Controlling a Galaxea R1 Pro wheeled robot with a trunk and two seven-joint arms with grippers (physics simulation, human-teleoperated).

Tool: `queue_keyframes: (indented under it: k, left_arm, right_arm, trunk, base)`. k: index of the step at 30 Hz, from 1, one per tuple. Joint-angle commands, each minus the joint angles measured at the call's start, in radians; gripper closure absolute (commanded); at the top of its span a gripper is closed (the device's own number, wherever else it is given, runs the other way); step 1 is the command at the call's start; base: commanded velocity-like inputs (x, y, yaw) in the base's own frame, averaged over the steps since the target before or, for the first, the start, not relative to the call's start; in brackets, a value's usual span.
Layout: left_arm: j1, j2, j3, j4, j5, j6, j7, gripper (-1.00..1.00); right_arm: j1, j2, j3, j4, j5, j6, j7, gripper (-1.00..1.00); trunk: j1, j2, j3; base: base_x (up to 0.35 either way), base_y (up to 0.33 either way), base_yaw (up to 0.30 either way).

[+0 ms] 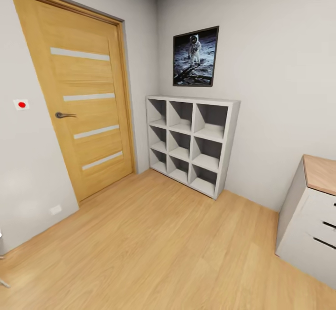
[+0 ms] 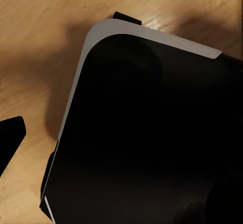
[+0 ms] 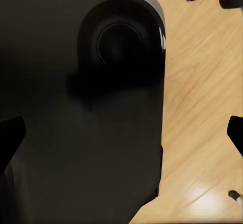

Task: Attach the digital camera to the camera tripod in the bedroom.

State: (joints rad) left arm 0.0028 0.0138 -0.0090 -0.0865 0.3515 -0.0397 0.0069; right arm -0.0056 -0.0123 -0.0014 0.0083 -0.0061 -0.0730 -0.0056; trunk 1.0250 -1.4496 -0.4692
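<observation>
The digital camera and the camera tripod are only partly in view. I face a corner of a white-walled room with a light wood floor [image 1: 154,235]. My left gripper [image 2: 121,138] hangs over my own black base [image 2: 152,133]; one dark fingertip [image 2: 11,135] shows far to the side, the other is lost against the base. My right gripper [image 3: 121,135] is open, its fingertips [image 3: 10,138] spread wide over the base [image 3: 76,107] and the floor, with nothing between them.
A shut wooden door [image 1: 79,100] stands at left, a white cube shelf [image 1: 191,142] in the corner under an astronaut poster [image 1: 196,57]. A white dresser [image 1: 310,212] stands at right. A slim pale thing [image 1: 2,282] is cut off by the lower left edge.
</observation>
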Motion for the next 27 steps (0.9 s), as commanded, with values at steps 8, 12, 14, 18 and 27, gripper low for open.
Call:
queue_keyframes:
  k: [8, 12, 14, 18, 27]
  left_arm:
    - [0.000, 0.000, 0.000, -0.001, 0.005, -0.002, 0.001, -1.00]
    - [0.000, 0.000, 0.000, -0.001, 0.005, -0.002, 0.001, -1.00]
    - [0.000, 0.000, 0.000, -0.001, 0.005, -0.002, 0.001, -1.00]
    - [0.000, 0.000, 0.000, -0.001, 0.005, -0.002, 0.001, -1.00]
    - [0.000, 0.000, 0.001, -0.001, 0.005, -0.002, 0.001, -1.00]
  right_arm:
    - [-0.001, 0.000, 0.000, 0.001, 0.001, -0.004, -0.001, -1.00]
    - [-0.001, 0.000, 0.000, 0.001, 0.001, -0.004, -0.001, -1.00]
    - [-0.001, 0.000, 0.000, 0.001, 0.001, -0.004, -0.001, -1.00]
    - [-0.001, 0.000, 0.000, 0.001, 0.001, -0.004, -0.001, -1.00]
    - [-0.001, 0.000, 0.000, 0.001, 0.002, -0.004, -0.001, -1.00]
  trunk:
    - [0.000, 0.000, -0.001]
    - [0.000, 0.000, -0.001]
    - [0.000, 0.000, -0.001]
    - [0.000, 0.000, -0.001]
    - [0.000, 0.000, -0.001]
  base:
    - [0.000, 0.000, -0.286]
    - [0.000, 0.000, -0.286]
    - [0.000, 0.000, -0.286]
    - [0.000, 0.000, -0.286]
    - [0.000, 0.000, -0.286]
